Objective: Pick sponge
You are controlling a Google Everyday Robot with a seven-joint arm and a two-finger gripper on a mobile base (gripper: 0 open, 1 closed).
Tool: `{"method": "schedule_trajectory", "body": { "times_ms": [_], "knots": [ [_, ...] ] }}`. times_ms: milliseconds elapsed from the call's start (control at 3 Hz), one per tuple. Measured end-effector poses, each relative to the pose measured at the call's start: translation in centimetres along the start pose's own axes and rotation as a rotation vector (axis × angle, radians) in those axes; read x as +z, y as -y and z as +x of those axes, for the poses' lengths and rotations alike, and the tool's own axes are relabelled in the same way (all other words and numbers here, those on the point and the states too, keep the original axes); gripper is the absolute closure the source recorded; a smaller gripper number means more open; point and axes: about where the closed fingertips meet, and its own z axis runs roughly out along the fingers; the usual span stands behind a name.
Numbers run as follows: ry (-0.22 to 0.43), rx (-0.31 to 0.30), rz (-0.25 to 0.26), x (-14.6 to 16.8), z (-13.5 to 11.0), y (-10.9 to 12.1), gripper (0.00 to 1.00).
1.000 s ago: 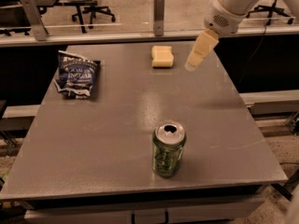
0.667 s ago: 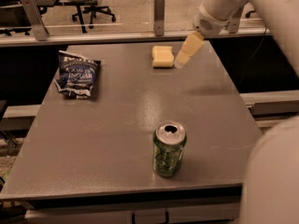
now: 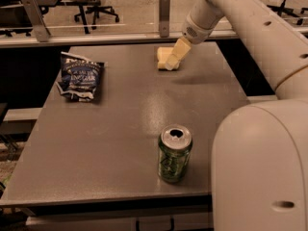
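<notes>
The sponge (image 3: 162, 57) is a small pale yellow block lying flat near the far edge of the grey table (image 3: 115, 129), a little right of centre. My gripper (image 3: 173, 62) reaches in from the upper right on the white arm (image 3: 250, 18). Its pale yellow tip points down and left and overlaps the sponge's right side. I cannot tell whether it touches the sponge. The sponge's right part is hidden behind the gripper.
A blue crumpled chip bag (image 3: 79, 75) lies at the table's left rear. A green soda can (image 3: 174, 154) stands upright near the front edge. My white arm body (image 3: 262, 167) fills the lower right. Upright posts (image 3: 164, 8) and office chairs stand behind the table.
My gripper has moved left and down, from the right of the sponge to over its right side. The arm now fills much more of the right side of the view.
</notes>
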Motion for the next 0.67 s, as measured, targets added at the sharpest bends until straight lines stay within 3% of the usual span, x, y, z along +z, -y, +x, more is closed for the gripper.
{"method": "schedule_trajectory", "body": {
  "times_ms": [667],
  "knots": [
    [-0.016, 0.046, -0.017, 3.8, -0.5, 0.7, 0.00]
  ]
}}
